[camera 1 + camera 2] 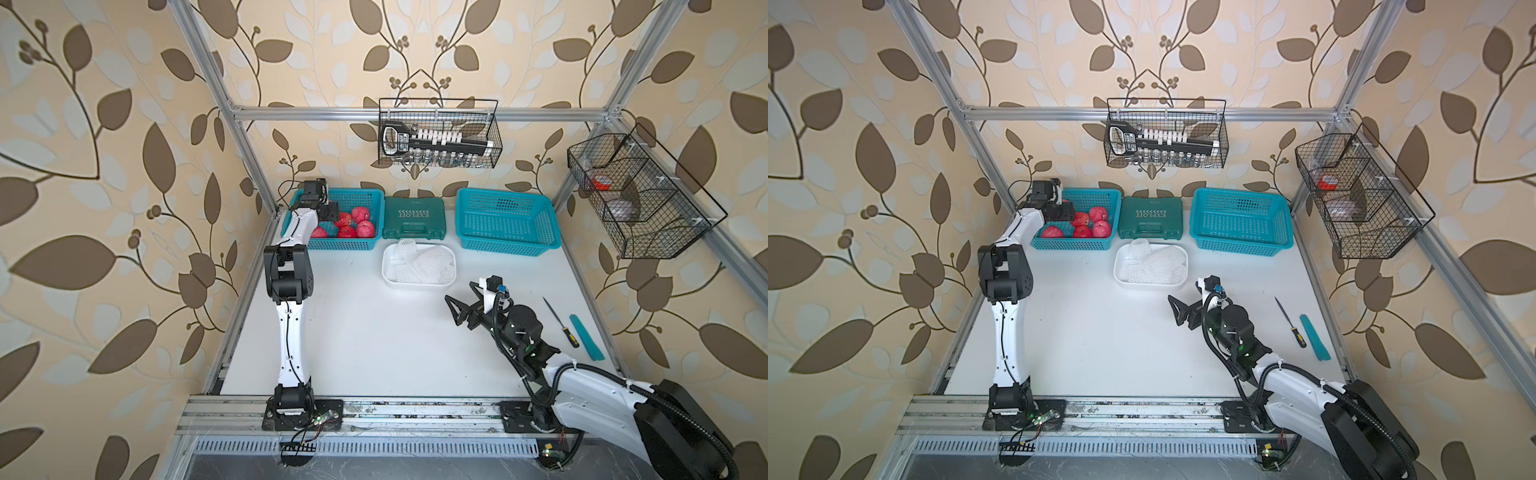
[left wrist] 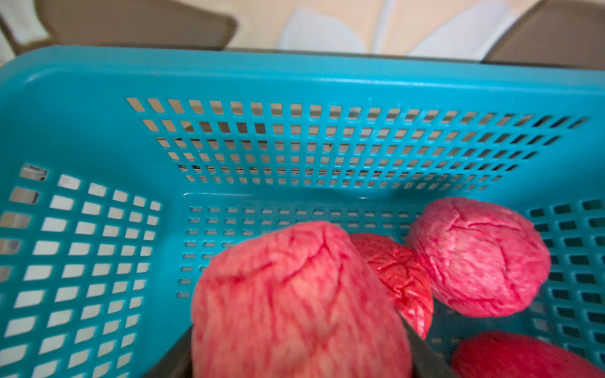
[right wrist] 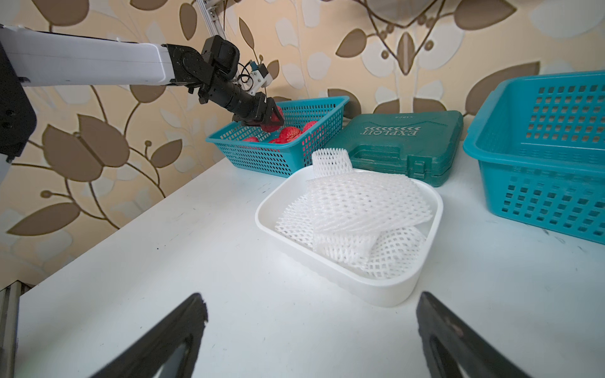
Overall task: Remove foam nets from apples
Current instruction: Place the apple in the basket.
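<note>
Apples [image 1: 365,228] in teal basket [image 1: 357,192]; foam nets [image 1: 419,264] (limp) in white tub [image 1: 415,286].

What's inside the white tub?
White foam nets, piled overlapping in the white tub; one sticks up at its far rim. Whatever lies beneath the pile is covered.

White tabletop [image 1: 374,340], green tool case [image 1: 413,218] between left teal basket [image 1: 345,244] and right teal basket [image 1: 505,243], white tub [image 1: 415,286] just before it, black-handled tool [image 1: 560,321] beside teal strip [image 1: 586,337], rear wire basket [image 1: 440,162], side wire basket [image 1: 648,232] on frame [image 1: 332,111].
</note>
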